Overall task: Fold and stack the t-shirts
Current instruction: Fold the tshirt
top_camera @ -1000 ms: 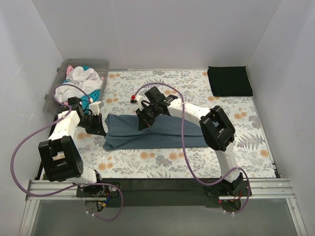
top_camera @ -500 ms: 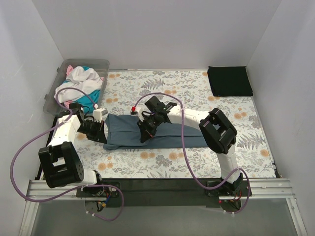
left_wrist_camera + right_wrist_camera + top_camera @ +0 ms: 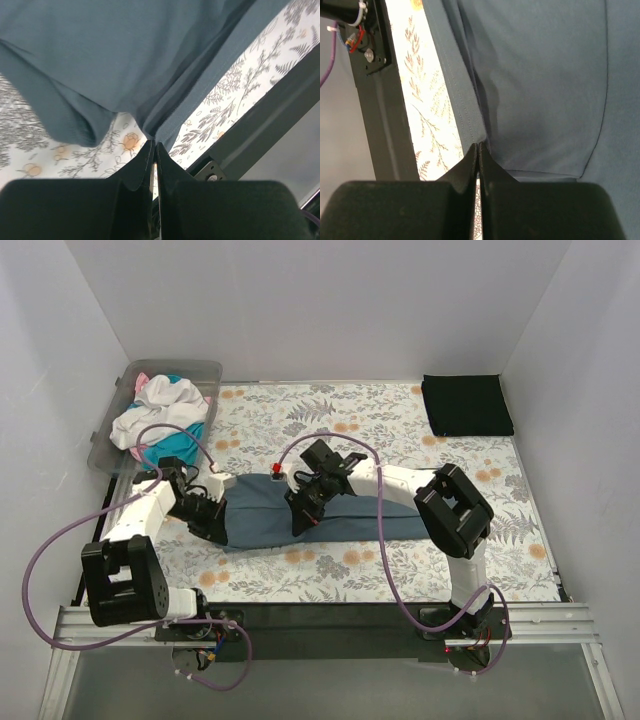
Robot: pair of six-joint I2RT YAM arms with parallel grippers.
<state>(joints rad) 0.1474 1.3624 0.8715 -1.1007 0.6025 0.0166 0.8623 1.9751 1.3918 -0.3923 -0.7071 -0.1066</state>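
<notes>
blue-grey tee [image 3: 350, 512]: lies as a long band across the middle of the top view, on the floral table cloth [image 3: 400, 570]. Looks doubled over lengthwise already; both wrist views show layers.
left gripper [image 3: 154, 148]: fingers pressed together w/ the tee's hem nipped right at the tips. It's at the band's left end in the top view.
right gripper [image 3: 478, 148]: same deal, clamped tight on a stitched edge, near the middle of the band's lower side.
why two pinches: imo one arm per point keeps the edge taut, so the cloth travels as a flat sheet, not a wad.
black tee [image 3: 466, 405]: neat folded square, upper right of top view, well apart from the arms. Prob the start of the stack.
bin [image 3: 195, 368]: clear plastic, upper left. Holds the white tee [image 3: 160, 398], teal tee [image 3: 172, 445] and pink tee [image 3: 142, 380] in an unfolded heap.
progress: early-ish, my guess. One folded, one mid-fold, the rest waiting in the bin.
next: prob carry the held edge across for another fold. Both arms need to move together or the hem skews.
risk: grip is only at the fingertips, so cloth could slip out.
</notes>
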